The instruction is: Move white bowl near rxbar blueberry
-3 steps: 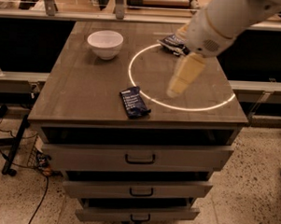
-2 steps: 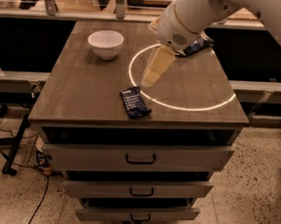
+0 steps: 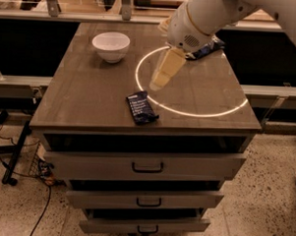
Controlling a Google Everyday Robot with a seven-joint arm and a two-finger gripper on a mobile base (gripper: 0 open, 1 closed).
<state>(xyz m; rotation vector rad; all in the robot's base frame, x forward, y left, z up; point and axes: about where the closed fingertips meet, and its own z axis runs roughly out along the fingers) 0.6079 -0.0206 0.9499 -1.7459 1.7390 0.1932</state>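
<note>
The white bowl (image 3: 111, 45) stands upright at the back left of the wooden cabinet top (image 3: 90, 97). The rxbar blueberry (image 3: 142, 107), a flat dark navy bar with white text, lies near the front edge at the middle. My gripper (image 3: 159, 83) hangs from the white arm above the middle of the top, to the right of the bowl and just behind the bar, touching neither. It holds nothing.
A wrinkly dark blue snack bag (image 3: 208, 47) lies at the back right, partly hidden by the arm. A bright ring of light (image 3: 197, 112) marks the right half of the top. Drawers (image 3: 147, 165) sit below, slightly pulled out.
The arm and gripper have moved left across the top, from above the right side toward the middle. The bowl, the bar and the bag have not moved.
</note>
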